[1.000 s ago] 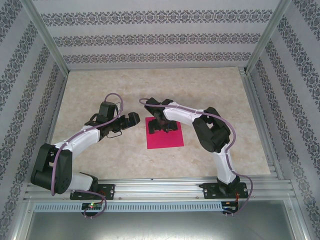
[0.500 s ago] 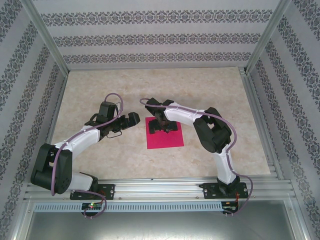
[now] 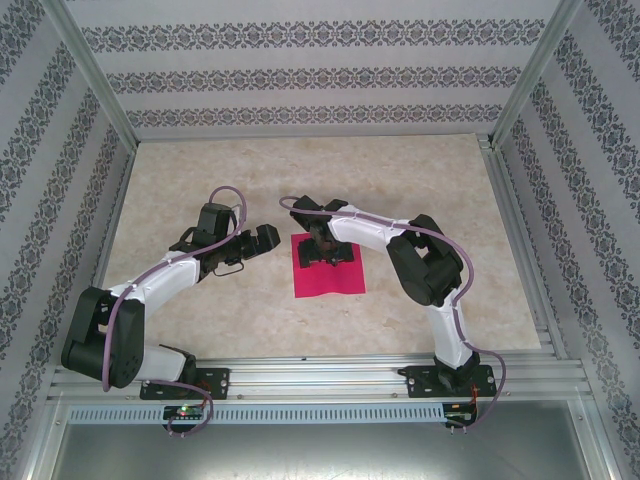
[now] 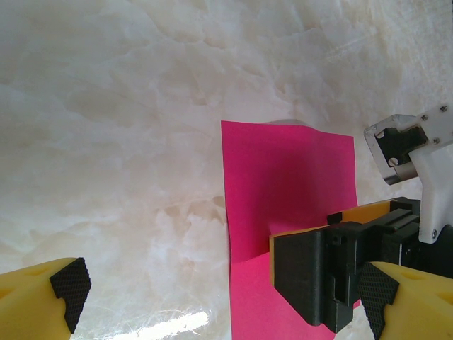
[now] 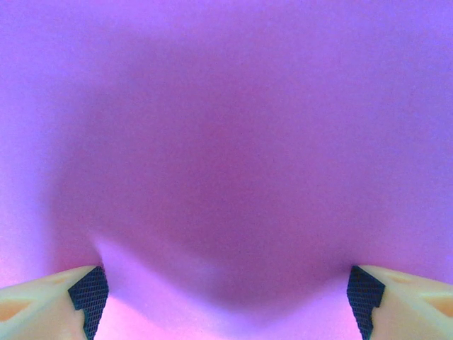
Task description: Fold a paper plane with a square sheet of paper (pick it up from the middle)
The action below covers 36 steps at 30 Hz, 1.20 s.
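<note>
pressing right gripper [image 5: 226, 301], jaws wide apart, down on the square sheet of paper [image 3: 330, 282]; hovering left gripper [image 4: 225, 285] beside it, jaws spread.

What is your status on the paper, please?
Left claw open, beside the square sheet of paper. Right claw open, pads down on it; paper humps between them. Nothing in the way.

Paper [image 3: 326, 281] middle perhaps beneath right tool [image 3: 328, 256]

Magenta square sheet of paper [image 3: 328, 280], slight middle bulge
</note>
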Each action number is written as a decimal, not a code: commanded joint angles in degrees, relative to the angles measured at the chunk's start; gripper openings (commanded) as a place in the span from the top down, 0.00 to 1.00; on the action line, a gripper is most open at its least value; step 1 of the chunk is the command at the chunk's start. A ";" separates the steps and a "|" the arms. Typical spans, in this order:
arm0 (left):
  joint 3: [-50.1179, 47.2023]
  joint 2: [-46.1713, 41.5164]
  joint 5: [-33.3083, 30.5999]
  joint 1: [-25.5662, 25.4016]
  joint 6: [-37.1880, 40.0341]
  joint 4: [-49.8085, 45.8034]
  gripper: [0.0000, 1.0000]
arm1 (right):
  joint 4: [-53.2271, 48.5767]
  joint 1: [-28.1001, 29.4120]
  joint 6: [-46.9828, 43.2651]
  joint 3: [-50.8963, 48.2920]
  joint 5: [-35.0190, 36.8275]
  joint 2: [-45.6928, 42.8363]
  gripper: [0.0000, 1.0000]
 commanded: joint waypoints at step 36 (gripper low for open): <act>0.46 -5.01 -1.40 -0.22 0.37 -1.36 0.00 | 57.76 -9.89 24.46 -32.62 -30.74 -17.01 0.57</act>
